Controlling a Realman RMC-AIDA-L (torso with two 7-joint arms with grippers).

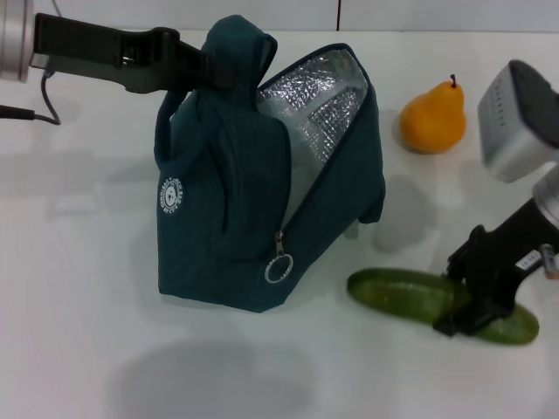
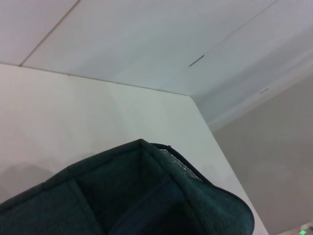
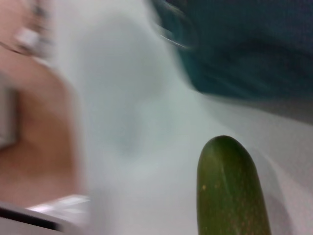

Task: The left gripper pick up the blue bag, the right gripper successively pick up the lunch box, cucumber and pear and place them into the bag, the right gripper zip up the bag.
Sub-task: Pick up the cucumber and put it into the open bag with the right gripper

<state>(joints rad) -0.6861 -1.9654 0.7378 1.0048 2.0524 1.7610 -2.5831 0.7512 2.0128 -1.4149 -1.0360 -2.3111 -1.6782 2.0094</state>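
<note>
The blue bag (image 1: pixel 227 218) stands on the white table, its zipper open and the silver lining showing. My left gripper (image 1: pixel 208 68) is shut on the bag's top fabric and holds it up; the left wrist view shows the bag's rim (image 2: pixel 137 196). A pale surface shows inside the opening, and I cannot tell whether it is the lunch box. The green cucumber (image 1: pixel 402 292) lies right of the bag, with my right gripper (image 1: pixel 472 301) closing around its right part. Its rounded end (image 3: pixel 232 191) is close in the right wrist view. The orange-yellow pear (image 1: pixel 432 118) stands at the back right.
A round zipper pull ring (image 1: pixel 278 269) hangs on the bag's front. The white table (image 1: pixel 87 262) stretches left of and in front of the bag. A wall rises behind the table's far edge (image 2: pixel 98 81).
</note>
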